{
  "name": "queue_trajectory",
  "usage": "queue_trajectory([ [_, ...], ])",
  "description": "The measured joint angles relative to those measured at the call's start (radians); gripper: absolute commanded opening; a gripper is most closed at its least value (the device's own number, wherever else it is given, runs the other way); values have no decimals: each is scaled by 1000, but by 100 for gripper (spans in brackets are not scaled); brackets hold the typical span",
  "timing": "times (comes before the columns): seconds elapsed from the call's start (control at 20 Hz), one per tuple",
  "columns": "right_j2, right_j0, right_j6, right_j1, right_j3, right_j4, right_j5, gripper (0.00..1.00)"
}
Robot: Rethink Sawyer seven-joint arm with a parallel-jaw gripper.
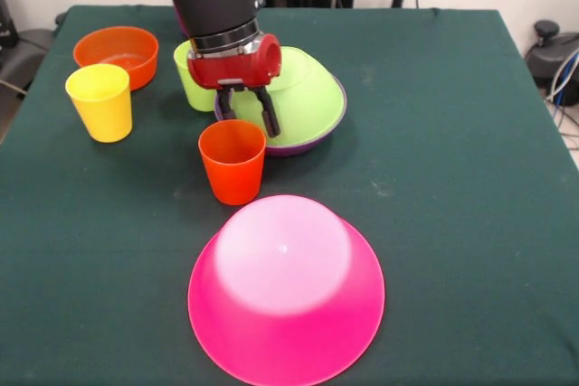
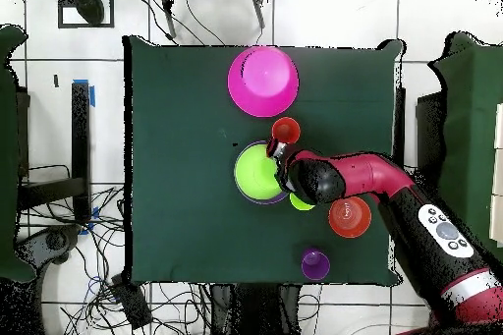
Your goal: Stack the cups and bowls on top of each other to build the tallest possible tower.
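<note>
Plastic everywhere on this green table (image 1: pixel 452 133), and the gripper (image 1: pixel 246 108) is hovering with its fingers spread and empty, just behind the orange-red cup (image 1: pixel 232 161), which is standing upright, mouth up, near the table's middle. Right behind it the lime green bowl (image 1: pixel 308 97) is sitting nested in the purple bowl (image 1: pixel 294 145), tilted, with a lime green cup (image 1: pixel 192 79) beside them. The pink bowl (image 1: pixel 286 288) is lying upside down toward one edge, while the orange bowl (image 1: pixel 116 53) and the yellow cup (image 1: pixel 99 101) are waiting by a far corner; from above, a purple cup (image 2: pixel 315 263) is showing near another edge. That orange-red cup is looking light, stiff and slick, I reckon, so pinching its rim wall, one finger inside and one outside, seems the safest hold.
</note>
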Motion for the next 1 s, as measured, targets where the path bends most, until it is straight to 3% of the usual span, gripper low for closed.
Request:
queue_trajectory([
  [1.0, 3, -29, -1, -52, 0, 0, 3, 100],
])
